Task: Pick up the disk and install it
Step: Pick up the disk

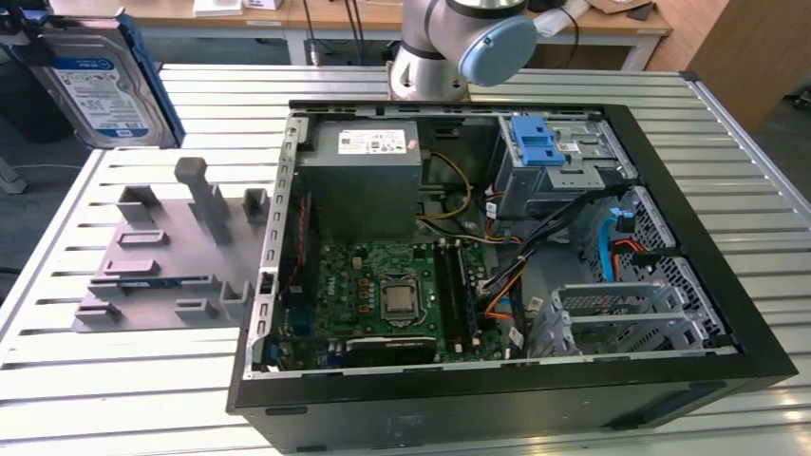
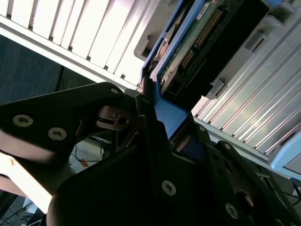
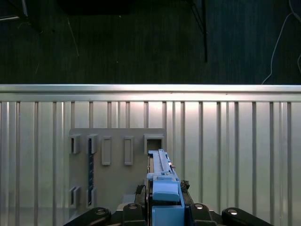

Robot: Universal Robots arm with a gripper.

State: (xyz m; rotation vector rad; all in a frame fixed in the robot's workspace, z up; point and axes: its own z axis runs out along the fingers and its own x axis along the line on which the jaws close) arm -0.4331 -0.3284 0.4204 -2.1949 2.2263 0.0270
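Note:
The disk (image 1: 102,90), silver with a white-and-blue label and blue side rails, hangs in the air at the exterior view's far left, above and behind the grey fixture plate (image 1: 159,256). My gripper (image 1: 28,27) holds it from above, shut on its upper end. In the second wrist view the black fingers (image 2: 146,122) clamp the blue rail of the disk (image 2: 197,37). The first wrist view looks down the disk (image 3: 162,176) edge-on, with the gripper (image 3: 162,209) around it and the fixture plate (image 3: 117,165) underneath.
An open black computer case (image 1: 709,237) lies on the slatted metal table (image 1: 114,399), to the exterior view's right of the plate. Inside are a grey power-supply box (image 1: 361,176), a green motherboard (image 1: 393,294), a drive cage with a blue latch (image 1: 538,142) and loose cables.

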